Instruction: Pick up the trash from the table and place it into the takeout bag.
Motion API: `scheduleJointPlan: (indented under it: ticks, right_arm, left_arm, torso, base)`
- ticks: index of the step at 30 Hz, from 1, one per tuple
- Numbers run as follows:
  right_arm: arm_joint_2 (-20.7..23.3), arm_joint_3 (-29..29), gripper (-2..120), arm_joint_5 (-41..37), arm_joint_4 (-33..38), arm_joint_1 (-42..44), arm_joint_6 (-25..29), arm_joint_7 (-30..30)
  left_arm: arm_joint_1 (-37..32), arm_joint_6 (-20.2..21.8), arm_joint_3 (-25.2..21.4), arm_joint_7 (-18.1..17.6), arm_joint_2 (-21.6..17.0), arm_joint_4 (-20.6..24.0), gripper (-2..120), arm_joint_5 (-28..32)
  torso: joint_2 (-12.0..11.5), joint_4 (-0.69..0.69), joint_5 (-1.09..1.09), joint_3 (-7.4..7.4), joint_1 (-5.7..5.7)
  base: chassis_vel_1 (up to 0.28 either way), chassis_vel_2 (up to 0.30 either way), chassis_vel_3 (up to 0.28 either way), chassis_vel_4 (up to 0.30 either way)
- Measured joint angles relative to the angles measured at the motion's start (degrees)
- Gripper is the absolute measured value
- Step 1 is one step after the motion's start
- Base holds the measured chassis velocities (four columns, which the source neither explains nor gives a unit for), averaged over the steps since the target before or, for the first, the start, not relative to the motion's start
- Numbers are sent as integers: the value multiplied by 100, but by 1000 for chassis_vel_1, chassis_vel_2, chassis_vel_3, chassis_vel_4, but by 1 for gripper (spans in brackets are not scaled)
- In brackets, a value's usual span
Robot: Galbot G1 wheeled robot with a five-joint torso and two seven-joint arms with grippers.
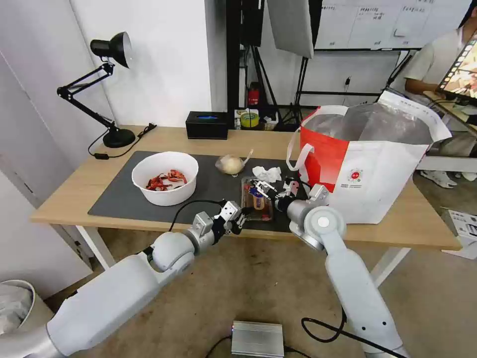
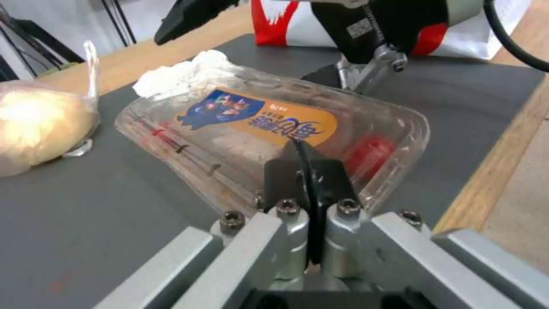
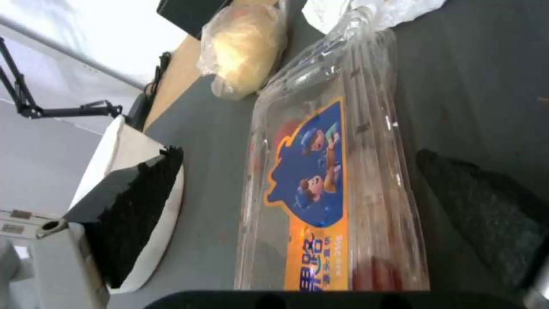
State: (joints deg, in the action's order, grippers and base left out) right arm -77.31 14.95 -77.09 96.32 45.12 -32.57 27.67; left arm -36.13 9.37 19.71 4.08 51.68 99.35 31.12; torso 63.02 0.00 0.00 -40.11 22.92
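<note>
The clear clamshell [image 1: 257, 200] with cherry tomatoes lies on the dark mat near the table's [image 1: 412, 223] front edge. My right gripper [image 1: 277, 190] hangs open over it, and the right wrist view shows its fingers [image 3: 137, 214] on either side of the clamshell [image 3: 332, 171]. My left gripper [image 1: 242, 217] is shut, its tips [image 2: 303, 159] against the clamshell's [image 2: 257, 124] near rim. Farther back lie the clear bag with a beige lump [image 1: 230, 164] and the crumpled tissue [image 1: 267, 173]. The white bowl of red scraps [image 1: 165, 177] sits to the left. The takeout bag [image 1: 367, 164] stands open on the right.
A black box [image 1: 206, 125] and a black desk lamp [image 1: 107, 89] with its cord stand along the table's back edge. A person sits at another desk at the far right. A grey box [image 1: 257, 339] lies on the floor in front.
</note>
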Motion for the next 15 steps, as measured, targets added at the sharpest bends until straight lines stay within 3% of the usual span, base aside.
scheduleJointPlan:
  ticks: [15]
  right_arm:
    - [-36,-55,100,-2,-107,-66,-197,0]
  left_arm:
    - [-30,-31,-25,6,-40,56,0,4]
  torso:
    - [0,0,0,0,0]
  base:
    - [0,0,0,0]
